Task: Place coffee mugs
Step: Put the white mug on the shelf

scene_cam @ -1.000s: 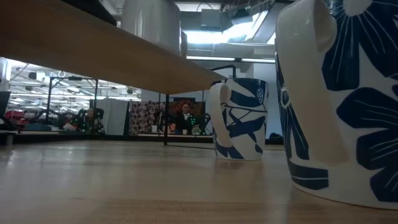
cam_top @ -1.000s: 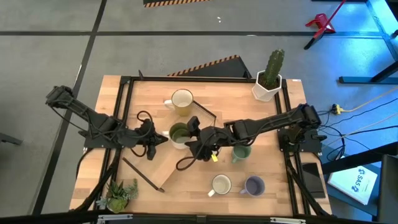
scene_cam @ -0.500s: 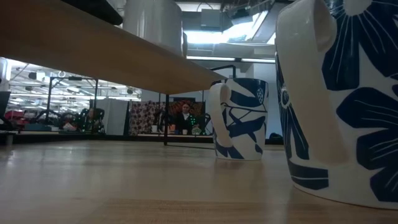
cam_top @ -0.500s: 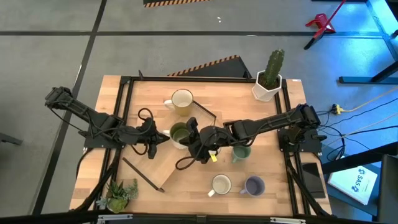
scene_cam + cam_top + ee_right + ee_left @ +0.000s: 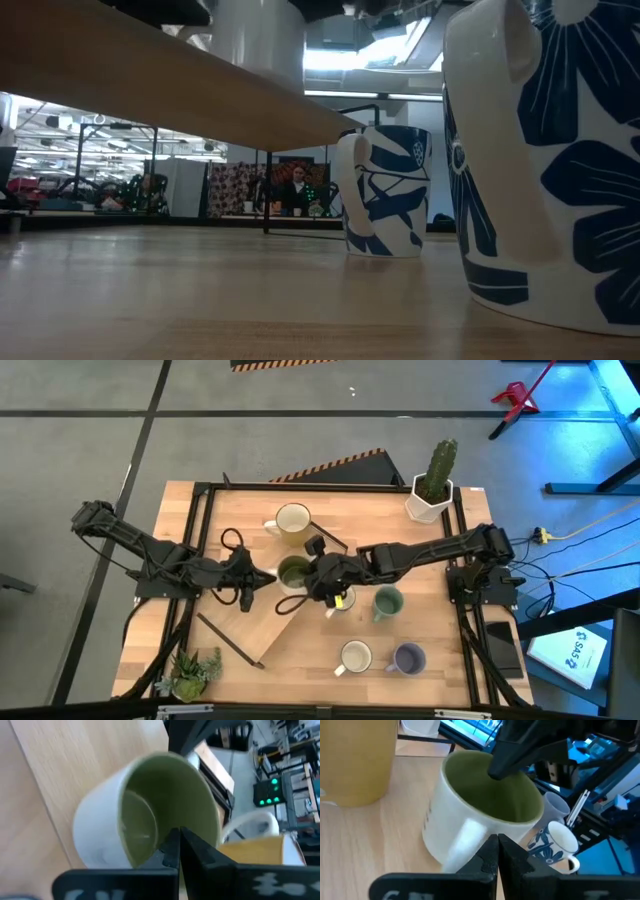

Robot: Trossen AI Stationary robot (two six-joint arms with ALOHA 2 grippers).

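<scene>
A white mug with an olive-green inside [image 5: 292, 571] sits mid-table between both grippers. My left gripper [image 5: 268, 576] is shut at its left side, and my right gripper [image 5: 308, 573] is shut at its right rim. Both wrist views show the mug [image 5: 470, 815] [image 5: 115, 835] tilted. A cream mug [image 5: 292, 520] stands behind it. A teal mug [image 5: 387, 601], a white mug [image 5: 355, 656] and a lavender mug [image 5: 408, 658] stand upright nearer the front. My left gripper [image 5: 498, 851] comes in nearly level from the table's left, shut against the mug's outer wall [image 5: 470, 845]. Its own fingertips hide the spot, so which part it has cannot be told. My right gripper [image 5: 176, 844] pinches the mug's rim [image 5: 167, 832] on the side toward the table's right, slanting down from the right. One fingertip [image 5: 496, 770] shows over the green inside.
A cactus in a white pot [image 5: 432, 485] stands at the far right corner and a small plant [image 5: 190, 672] at the near left. A thin black frame [image 5: 330, 545] and a dark bar [image 5: 230, 640] lie near the mug. The low view shows two blue-flowered mugs [image 5: 385, 190] [image 5: 545, 160].
My right gripper has moved toward the table's far edge onto the green-inside mug, and has shut on its rim. The teal mug, half covered before, now shows whole.
</scene>
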